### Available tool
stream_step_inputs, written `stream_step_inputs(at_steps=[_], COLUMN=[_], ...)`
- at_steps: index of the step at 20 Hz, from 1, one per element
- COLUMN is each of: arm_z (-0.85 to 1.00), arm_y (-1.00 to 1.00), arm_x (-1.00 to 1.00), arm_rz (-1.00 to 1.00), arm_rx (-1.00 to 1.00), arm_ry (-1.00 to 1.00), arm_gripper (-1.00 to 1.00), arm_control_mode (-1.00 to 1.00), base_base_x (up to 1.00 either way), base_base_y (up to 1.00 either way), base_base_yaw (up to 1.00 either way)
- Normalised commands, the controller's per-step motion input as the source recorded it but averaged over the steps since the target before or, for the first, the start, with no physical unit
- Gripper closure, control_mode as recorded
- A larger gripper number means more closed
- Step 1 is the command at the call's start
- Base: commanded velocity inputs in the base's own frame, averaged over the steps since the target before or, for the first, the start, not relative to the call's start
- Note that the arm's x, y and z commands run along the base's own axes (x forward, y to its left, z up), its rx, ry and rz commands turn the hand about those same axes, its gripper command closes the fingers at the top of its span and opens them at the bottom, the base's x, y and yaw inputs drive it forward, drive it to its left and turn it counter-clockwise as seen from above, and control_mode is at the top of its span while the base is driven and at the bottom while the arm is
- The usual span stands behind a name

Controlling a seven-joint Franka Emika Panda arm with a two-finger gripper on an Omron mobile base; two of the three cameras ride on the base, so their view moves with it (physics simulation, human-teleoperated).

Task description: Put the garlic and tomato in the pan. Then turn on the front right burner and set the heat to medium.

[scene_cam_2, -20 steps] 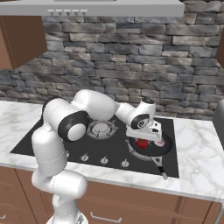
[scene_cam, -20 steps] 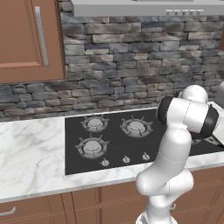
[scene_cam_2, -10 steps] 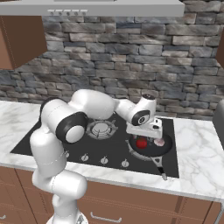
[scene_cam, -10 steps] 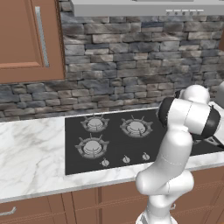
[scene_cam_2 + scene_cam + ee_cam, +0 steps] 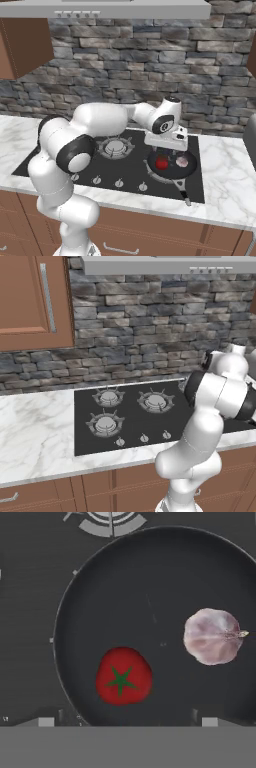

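Tomato and garlic lie apart inside the pan; gripper above, jaws spread, empty.

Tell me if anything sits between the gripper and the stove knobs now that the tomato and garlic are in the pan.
Nothing visible does. The gripper hangs open just above the pan, where the tomato and garlic lie apart. The knobs sit along the cooktop's front edge, with bare black glass between pan and knobs.
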Motion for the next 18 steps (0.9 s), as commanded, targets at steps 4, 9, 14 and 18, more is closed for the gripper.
stream_step_inputs(at_steps=[4, 9, 14, 18], arm_z=[0.01, 0.19, 0.2, -0.22], arm_y=[0.1, 0.26, 0.64, 0.32], arm_x=[-0.79, -0.55, -0.16, -0.07], arm_rz=[-0.02, -0.04, -0.09, 0.0], arm_rx=[0.0, 0.0, 0.0, 0.03], arm_ry=[0.0, 0.07, 0.11, 0.0], arm_gripper=[-1.0, -1.0, -1.0, -1.0], arm_control_mode=[-1.0, -1.0, -1.0, -1.0], base_base_x=[0.0, 0.0, 0.0, 0.0], base_base_y=[0.0, 0.0, 0.0, 0.0], base_base_yaw=[0.0, 0.0, 0.0, 0.0])
